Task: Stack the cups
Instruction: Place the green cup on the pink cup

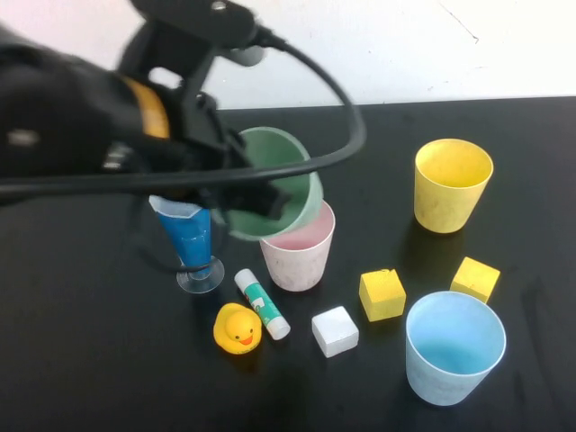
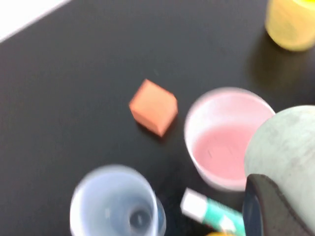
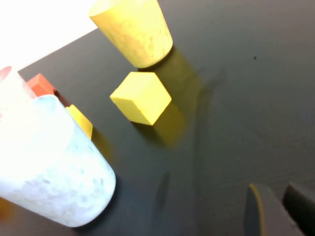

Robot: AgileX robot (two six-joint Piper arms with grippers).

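Observation:
My left gripper (image 1: 261, 193) is shut on the rim of the green cup (image 1: 279, 171) and holds it tilted just above the pink cup (image 1: 299, 256), which stands upright mid-table. In the left wrist view the green cup (image 2: 288, 142) sits beside one dark finger (image 2: 266, 206), over the edge of the pink cup (image 2: 221, 142). The yellow cup (image 1: 452, 184) stands at the back right. The light blue cup (image 1: 453, 346) stands at the front right. My right gripper (image 3: 281, 211) is out of the high view; it hovers low over the table near the light blue cup (image 3: 49, 162), fingertips close together and empty.
A tall blue glass (image 1: 192, 243) with a clear foot stands left of the pink cup. A glue stick (image 1: 262, 303), a rubber duck (image 1: 238, 328), a white cube (image 1: 335, 331) and two yellow cubes (image 1: 382, 294) (image 1: 475, 278) lie in front. An orange cube (image 2: 153, 106) lies behind the pink cup.

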